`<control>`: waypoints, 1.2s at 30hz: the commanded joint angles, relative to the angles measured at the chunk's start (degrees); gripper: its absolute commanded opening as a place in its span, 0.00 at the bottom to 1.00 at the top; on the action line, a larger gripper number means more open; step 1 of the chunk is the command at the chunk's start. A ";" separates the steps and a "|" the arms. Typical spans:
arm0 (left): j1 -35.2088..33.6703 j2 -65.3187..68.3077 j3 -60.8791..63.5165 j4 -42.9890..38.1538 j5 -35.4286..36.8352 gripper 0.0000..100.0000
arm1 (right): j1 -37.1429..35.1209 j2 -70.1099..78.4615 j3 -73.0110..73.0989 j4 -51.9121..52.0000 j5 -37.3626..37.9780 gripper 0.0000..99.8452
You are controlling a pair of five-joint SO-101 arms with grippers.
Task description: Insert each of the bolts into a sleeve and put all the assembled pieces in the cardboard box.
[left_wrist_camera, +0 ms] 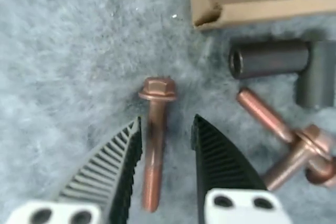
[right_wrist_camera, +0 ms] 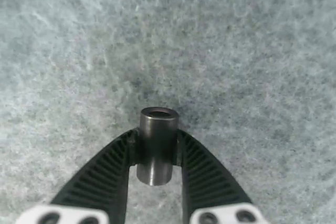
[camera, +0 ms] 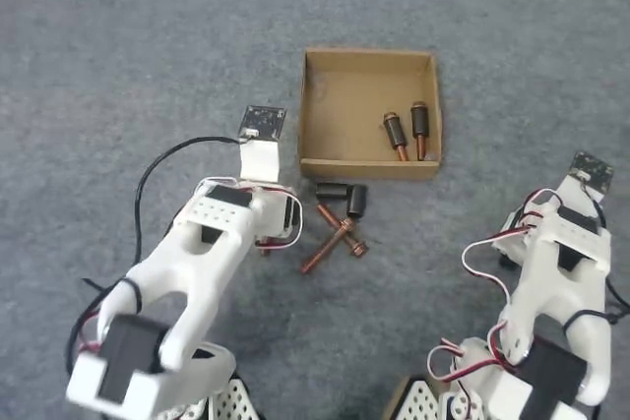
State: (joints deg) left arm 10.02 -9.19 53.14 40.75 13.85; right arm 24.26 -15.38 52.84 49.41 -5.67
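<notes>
Left gripper [left_wrist_camera: 165,148] is down low with its jaws parted at a middling width. A copper bolt [left_wrist_camera: 154,150] lies flat on the grey carpet [left_wrist_camera: 68,51] right between the ribbed fingers [left_wrist_camera: 118,166], its hex head poking out past the tips. One finger sits close along the shank, and the other shows a wide gap. Across the way, right gripper [right_wrist_camera: 157,142] is clamped tight on a dark sleeve [right_wrist_camera: 157,129], whose open bore points away from the wrist, over bare carpet.

Around the left gripper, a corner of the cardboard box [left_wrist_camera: 252,9] lies beyond the bolt's head and off to one side. Near that corner are two loose sleeves [left_wrist_camera: 268,59] at a right angle to each other, the farther one cut off by the picture's edge. Next to them lie two crossed bolts [left_wrist_camera: 294,153], near one finger but apart from it.

From the high view, the box holds two assembled pieces [camera: 397,135] side by side near its right wall, copper ends pointing to the front. The loose sleeves and crossed bolts sit just in front of the box. The left arm [camera: 221,243] hides its own fingers and most of the straddled bolt from above. The right arm [camera: 566,272] stands well off to the right of the box, and from up there its sleeve can't be made out.
</notes>
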 commanded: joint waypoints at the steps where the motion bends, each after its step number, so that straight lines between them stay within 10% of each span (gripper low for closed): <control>1: -0.44 3.16 -5.05 -1.23 3.60 0.15 | -0.57 -3.47 -0.35 -0.57 -0.18 0.01; 11: -0.09 4.40 -6.37 -2.29 3.60 0.00 | -0.57 -3.47 -0.26 -0.40 -0.18 0.01; 36: -0.35 4.40 -5.58 -0.26 5.54 0.09 | -0.57 -3.47 -0.18 -0.13 -0.18 0.01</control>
State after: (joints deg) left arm 10.02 -4.70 49.19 39.78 17.10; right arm 24.26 -15.38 52.92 49.41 -5.67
